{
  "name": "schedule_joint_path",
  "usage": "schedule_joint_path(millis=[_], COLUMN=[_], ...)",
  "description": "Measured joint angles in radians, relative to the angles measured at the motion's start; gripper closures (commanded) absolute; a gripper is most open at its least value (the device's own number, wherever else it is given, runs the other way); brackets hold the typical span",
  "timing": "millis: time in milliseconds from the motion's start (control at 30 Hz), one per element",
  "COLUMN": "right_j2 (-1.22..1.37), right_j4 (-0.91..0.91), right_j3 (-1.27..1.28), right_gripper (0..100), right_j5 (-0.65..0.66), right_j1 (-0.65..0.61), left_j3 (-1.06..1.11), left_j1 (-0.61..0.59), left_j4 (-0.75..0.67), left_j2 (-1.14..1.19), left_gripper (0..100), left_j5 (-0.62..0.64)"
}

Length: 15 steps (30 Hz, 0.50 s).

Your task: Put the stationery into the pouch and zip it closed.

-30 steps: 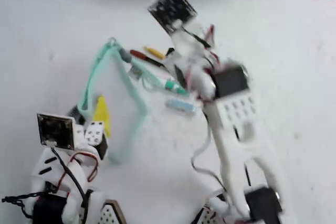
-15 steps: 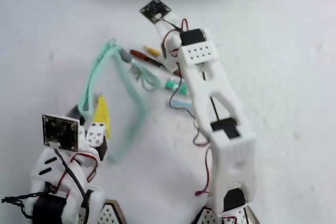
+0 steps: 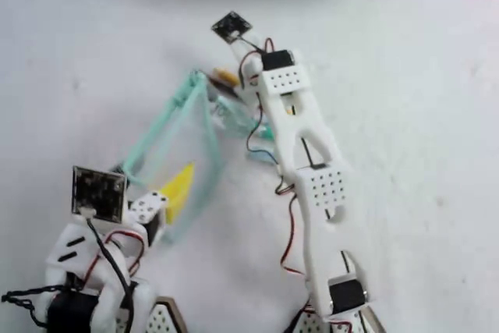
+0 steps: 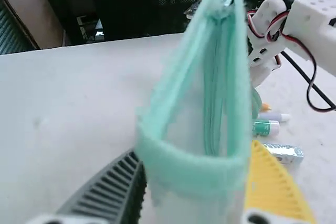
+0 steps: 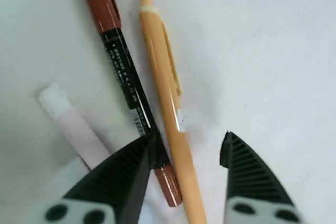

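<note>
The mint-green see-through pouch [image 3: 183, 134] stands on edge, and my left gripper [image 3: 168, 193] is shut on its near end. In the left wrist view the pouch [image 4: 210, 103] sits between a grey finger [image 4: 107, 198] and a yellow finger [image 4: 273, 192]. My right gripper [image 5: 184, 156] is open, low over the table, its black fingers on either side of an orange pen [image 5: 163, 87]. A red-brown and black pen [image 5: 121, 61] lies beside it, with a pale white stick [image 5: 68, 119] next to that. The right gripper [image 3: 232, 87] is just past the pouch's far end.
A green-capped glue stick [image 4: 268, 127] and a foil-wrapped small item [image 4: 283, 152] lie on the white table [image 3: 405, 83] beside the pouch, partly under the right arm [image 3: 312, 169]. Its wires hang near them. Dark clutter lines the table's far edge.
The right arm stretched out and lowered its gripper onto the pens. The left gripper swung the pouch's far end to the right, toward the pens, and stood it up more on edge.
</note>
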Motion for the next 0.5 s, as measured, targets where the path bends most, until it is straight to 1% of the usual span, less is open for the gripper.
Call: schedule_joint_path(millis=[200, 400, 500], right_j2=[0.112, 0.152, 0.157], right_j4=[0.000, 0.034, 0.038], right_j3=[-0.132, -0.195, -0.203], right_gripper=[81.8, 82.2, 89.6], right_j5=[0.000, 0.003, 0.003], right_j1=[0.009, 0.011, 0.009], left_j3=[0.083, 0.091, 0.091], left_j1=[0.002, 0.003, 0.003], left_j4=[-0.084, -0.100, -0.100], left_j2=[0.002, 0.002, 0.002], left_gripper=[72, 72, 72], left_j5=[0.000, 0.000, 0.000])
